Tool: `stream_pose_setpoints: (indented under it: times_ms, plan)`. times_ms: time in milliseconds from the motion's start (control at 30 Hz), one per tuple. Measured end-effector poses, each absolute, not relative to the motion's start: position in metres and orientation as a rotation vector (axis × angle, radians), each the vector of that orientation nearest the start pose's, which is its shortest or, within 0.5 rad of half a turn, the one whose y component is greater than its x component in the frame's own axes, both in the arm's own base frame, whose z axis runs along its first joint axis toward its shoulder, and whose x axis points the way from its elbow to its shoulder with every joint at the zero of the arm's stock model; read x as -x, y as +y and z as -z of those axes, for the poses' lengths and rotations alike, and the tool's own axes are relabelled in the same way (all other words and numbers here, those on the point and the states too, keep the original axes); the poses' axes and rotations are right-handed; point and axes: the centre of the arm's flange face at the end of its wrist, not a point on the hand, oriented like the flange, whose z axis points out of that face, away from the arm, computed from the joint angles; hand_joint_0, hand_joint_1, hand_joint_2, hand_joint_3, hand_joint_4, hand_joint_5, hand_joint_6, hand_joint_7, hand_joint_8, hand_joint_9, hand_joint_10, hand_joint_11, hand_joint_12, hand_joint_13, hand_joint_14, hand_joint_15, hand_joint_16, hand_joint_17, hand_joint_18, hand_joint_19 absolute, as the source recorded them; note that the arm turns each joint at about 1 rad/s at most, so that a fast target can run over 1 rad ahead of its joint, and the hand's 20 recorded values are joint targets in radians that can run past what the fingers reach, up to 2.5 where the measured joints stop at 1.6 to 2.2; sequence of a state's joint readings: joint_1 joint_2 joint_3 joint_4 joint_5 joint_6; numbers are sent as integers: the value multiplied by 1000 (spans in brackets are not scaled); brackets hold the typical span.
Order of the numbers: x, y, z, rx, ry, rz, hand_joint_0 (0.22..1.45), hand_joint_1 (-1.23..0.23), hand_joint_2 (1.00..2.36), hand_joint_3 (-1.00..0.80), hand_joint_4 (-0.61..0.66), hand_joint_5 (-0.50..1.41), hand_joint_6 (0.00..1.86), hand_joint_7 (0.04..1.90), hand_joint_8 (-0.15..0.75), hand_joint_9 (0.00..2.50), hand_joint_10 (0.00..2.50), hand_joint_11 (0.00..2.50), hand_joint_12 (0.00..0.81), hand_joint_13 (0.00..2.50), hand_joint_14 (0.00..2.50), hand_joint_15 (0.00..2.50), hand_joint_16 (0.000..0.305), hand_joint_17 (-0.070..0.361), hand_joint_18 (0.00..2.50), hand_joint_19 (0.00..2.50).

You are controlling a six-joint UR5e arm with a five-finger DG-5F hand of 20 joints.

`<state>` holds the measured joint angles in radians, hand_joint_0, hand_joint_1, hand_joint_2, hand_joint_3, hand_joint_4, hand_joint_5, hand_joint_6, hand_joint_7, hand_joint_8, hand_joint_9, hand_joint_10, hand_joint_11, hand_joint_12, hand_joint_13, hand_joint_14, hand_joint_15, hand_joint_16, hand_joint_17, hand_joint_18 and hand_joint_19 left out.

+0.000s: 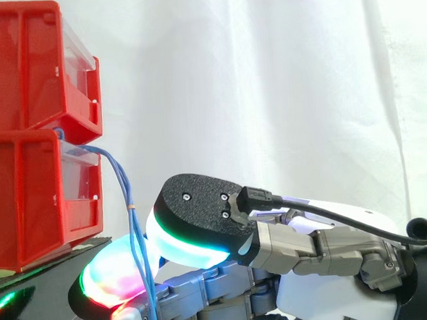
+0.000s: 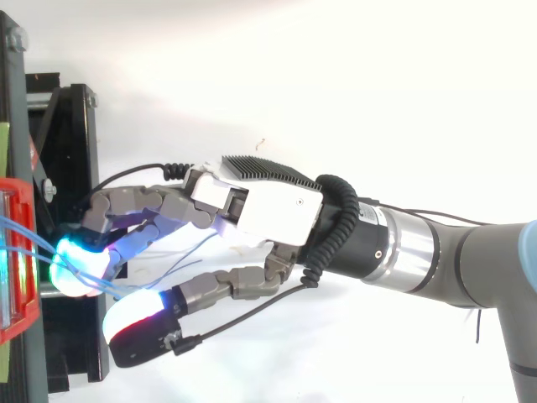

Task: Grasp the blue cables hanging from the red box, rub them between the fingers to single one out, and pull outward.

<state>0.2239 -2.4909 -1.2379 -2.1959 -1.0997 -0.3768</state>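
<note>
Blue cables (image 1: pixel 132 208) leave the gap between the upper red bin (image 1: pixel 19 63) and the lower red bin (image 1: pixel 20 201) at the left of the side view. They bend over in a small arc and then hang almost straight down to the bottom edge of the frame. In the top view the same cables (image 2: pixel 38 245) start at the red edge at the far left and run toward the right.

Both bins stand on a black stand (image 1: pixel 34 301) in the lower left corner, before a white curtain (image 1: pixel 266 70).

The robot hand (image 2: pixel 268 206) reaches in from the right edge of both views on a grey arm (image 2: pixel 436 252) and lies about level. Its glowing end, which shines white, cyan, green and red, is at the lower left of the side view, and the cables cross it there. I cannot tell if the robot hand (image 1: pixel 194 205) pinches the cables or only lies against them.
</note>
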Motion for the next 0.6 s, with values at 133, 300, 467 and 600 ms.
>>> stream_pose_setpoints:
  times_ms: [133, 300, 467, 600]
  plan:
    - [-803, -1, -140, -965, 889, -949, 598, -695, 1000, -500, 241, -88, 542, 1291, 344, 834, 9, 440, 356, 574, 12, 303, 49, 110, 448, 481]
    - [-802, -2, -140, -985, 880, -974, 615, -696, 1002, -474, 222, -97, 587, 1276, 343, 844, 9, 435, 355, 588, 11, 306, 49, 109, 456, 481]
    - [-803, -4, -141, -1004, 866, -999, 621, -700, 1008, -408, 209, -143, 710, 1092, 341, 836, 9, 453, 356, 596, 11, 316, 49, 110, 478, 480]
    - [-803, -4, -146, -1012, 861, -1010, 622, -716, 1010, -389, 206, -172, 765, 997, 339, 821, 9, 464, 356, 598, 11, 314, 49, 110, 474, 478]
